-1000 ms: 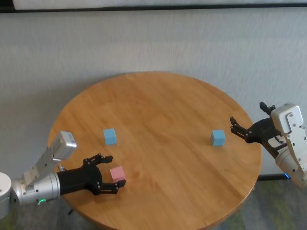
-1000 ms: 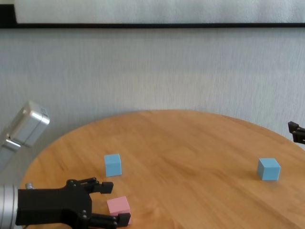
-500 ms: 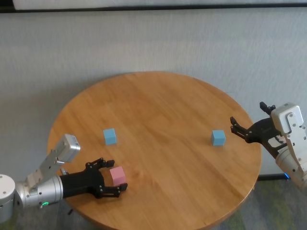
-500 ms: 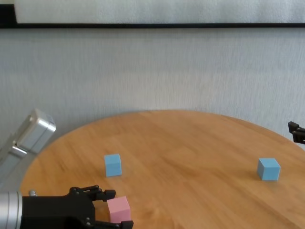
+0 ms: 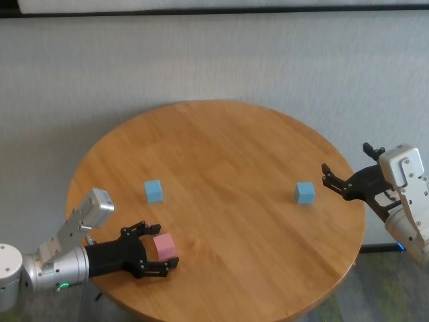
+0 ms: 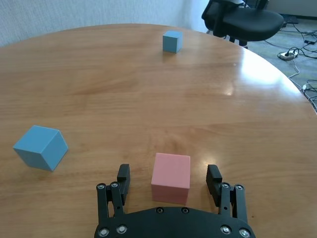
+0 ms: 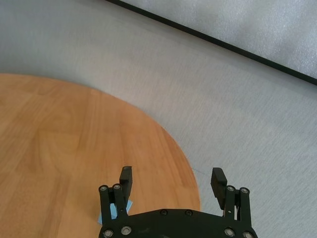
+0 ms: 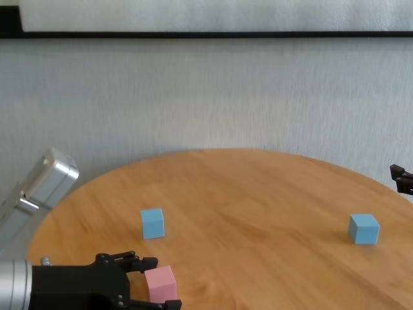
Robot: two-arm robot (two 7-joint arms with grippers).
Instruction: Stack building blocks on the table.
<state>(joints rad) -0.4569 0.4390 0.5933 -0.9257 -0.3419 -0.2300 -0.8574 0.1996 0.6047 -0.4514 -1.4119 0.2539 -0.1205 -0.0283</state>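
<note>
Since the left gripper point(image 6: 168, 178) stands wide around the small matte pink cube point(image 6: 171, 177) near the round wooden table's point(image 5: 234, 161) front-left edge (right gripper point(image 5: 334, 182) open beside the far blue cube point(image 5: 305, 193)), an off-centre closure could twist or shove it away.

Bench point(image 5: 221, 147): warm light-brown wood grain. Pink cube point(image 5: 164, 245); two light-blue cubes point(image 5: 153, 191) point(image 5: 305, 193). Pincers point(image 5: 153, 247) black. Wall pale grey.
</note>
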